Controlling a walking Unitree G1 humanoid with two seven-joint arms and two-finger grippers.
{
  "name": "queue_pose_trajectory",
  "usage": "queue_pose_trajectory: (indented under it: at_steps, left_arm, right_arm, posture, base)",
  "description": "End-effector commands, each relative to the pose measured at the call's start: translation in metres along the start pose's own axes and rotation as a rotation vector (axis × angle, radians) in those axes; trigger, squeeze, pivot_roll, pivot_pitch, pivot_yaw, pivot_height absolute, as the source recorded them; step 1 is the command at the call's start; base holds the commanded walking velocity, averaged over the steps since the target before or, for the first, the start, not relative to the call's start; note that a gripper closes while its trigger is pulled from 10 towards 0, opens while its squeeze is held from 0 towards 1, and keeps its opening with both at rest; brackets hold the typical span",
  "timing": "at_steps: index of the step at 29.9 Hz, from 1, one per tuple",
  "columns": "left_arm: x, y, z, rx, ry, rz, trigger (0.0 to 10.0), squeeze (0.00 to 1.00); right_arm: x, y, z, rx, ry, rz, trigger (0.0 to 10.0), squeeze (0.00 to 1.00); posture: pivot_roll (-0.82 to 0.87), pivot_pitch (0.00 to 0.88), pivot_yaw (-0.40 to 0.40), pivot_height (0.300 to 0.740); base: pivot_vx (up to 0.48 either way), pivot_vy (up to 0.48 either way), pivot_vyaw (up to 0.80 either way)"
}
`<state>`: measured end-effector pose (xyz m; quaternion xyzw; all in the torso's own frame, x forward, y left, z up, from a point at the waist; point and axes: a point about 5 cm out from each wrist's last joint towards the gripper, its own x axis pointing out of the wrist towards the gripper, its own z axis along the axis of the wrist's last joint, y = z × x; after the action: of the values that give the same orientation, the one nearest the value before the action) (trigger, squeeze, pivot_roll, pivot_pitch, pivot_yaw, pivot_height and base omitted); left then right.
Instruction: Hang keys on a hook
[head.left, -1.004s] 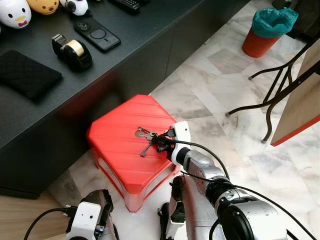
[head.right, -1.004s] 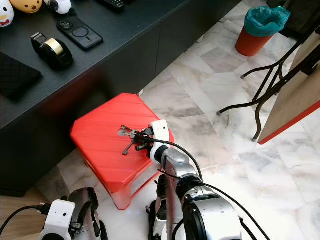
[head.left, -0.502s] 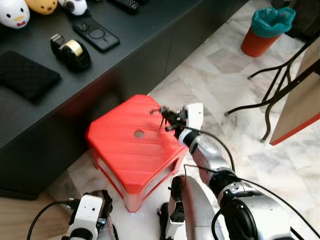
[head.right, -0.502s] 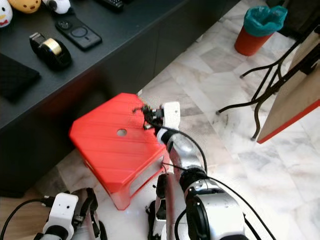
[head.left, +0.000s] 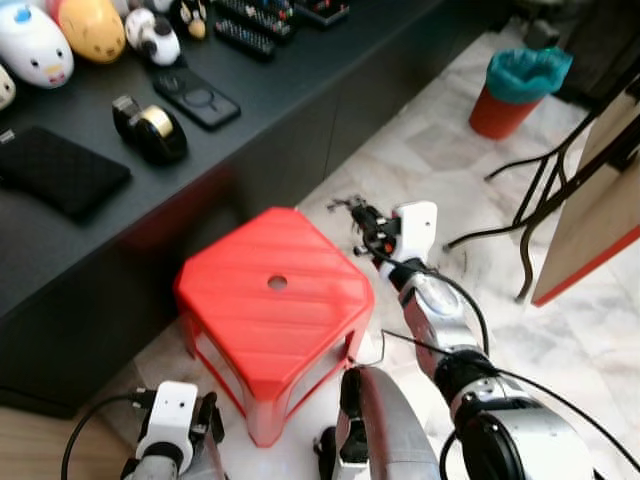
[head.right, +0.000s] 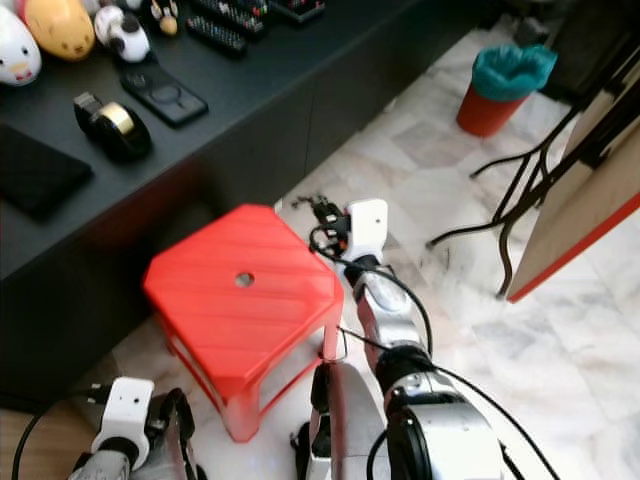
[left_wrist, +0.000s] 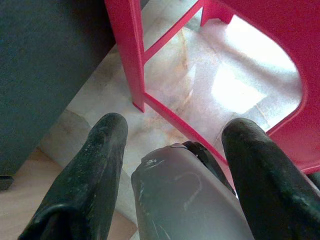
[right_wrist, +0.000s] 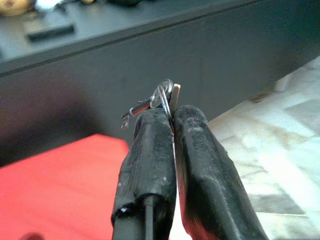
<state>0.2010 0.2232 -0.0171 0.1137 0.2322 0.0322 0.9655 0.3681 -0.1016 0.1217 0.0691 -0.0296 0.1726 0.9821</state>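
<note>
My right gripper (head.left: 366, 226) is raised above the far right corner of the red stool (head.left: 270, 310), shut on a small bunch of keys (head.left: 352, 206). In the right wrist view the key ring and keys (right_wrist: 159, 101) stick out past the two closed black fingertips (right_wrist: 155, 125). My left gripper (left_wrist: 175, 145) hangs low beside the stool's leg (left_wrist: 127, 55), with its fingers spread wide and nothing between them. No hook can be made out.
A long black counter (head.left: 250, 90) runs behind the stool, carrying a tape dispenser (head.left: 148, 128), a phone (head.left: 197, 97), a black pouch (head.left: 58, 170) and toy figures (head.left: 35, 45). An orange bin with a green bag (head.left: 512, 85) and black table legs (head.left: 540, 200) stand on the marble floor to the right.
My right gripper lifted the keys off the stool top and carried them up and to the right, past the stool's far edge. The head camera tilted, showing more of the counter.
</note>
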Motion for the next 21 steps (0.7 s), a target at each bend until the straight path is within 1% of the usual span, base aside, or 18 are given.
queue_pose_trajectory:
  at_steps: [1,3,6,12,15,21]
  left_arm:
    - [-0.005,-0.004,-0.021,-0.027,0.082,-0.018,10.0,0.0]
    - [-0.002,-0.003,-0.021,-0.029,0.085,-0.017,10.0,0.0]
    - [0.005,-0.001,-0.019,-0.037,0.084,-0.02,10.0,0.0]
    - [0.01,0.0,-0.019,-0.034,0.091,-0.021,10.0,0.0]
    - [0.013,0.002,-0.018,-0.036,0.083,-0.017,10.0,0.0]
    - [0.015,0.003,-0.018,-0.035,0.078,-0.018,10.0,0.0]
  right_arm:
    - [-0.004,-0.007,0.002,-0.009,-0.017,-0.042,10.0,0.0]
    - [-0.004,-0.009,0.002,-0.006,-0.018,-0.059,10.0,0.0]
    - [-0.002,-0.01,0.003,0.006,-0.013,-0.085,10.0,0.0]
    - [-0.001,-0.011,0.0,0.001,0.014,-0.108,10.0,0.0]
    - [-0.001,-0.01,0.0,0.004,0.02,-0.106,10.0,0.0]
    - [0.0,-0.006,-0.002,0.008,0.032,-0.1,10.0,0.0]
  posture:
    - [0.11,0.075,-0.135,0.567]
    - [0.11,0.063,-0.13,0.567]
    - [0.1,0.042,-0.117,0.567]
    - [0.11,0.019,-0.113,0.567]
    - [0.11,0.012,-0.114,0.567]
    - [0.11,0.001,-0.109,0.567]
  base:
    - [0.0,0.0,0.0]
    - [0.0,0.0,0.0]
    - [-0.251,0.0,0.0]
    - [-0.255,0.0,0.0]
    - [-0.251,0.0,0.0]
    - [-0.249,0.0,0.0]
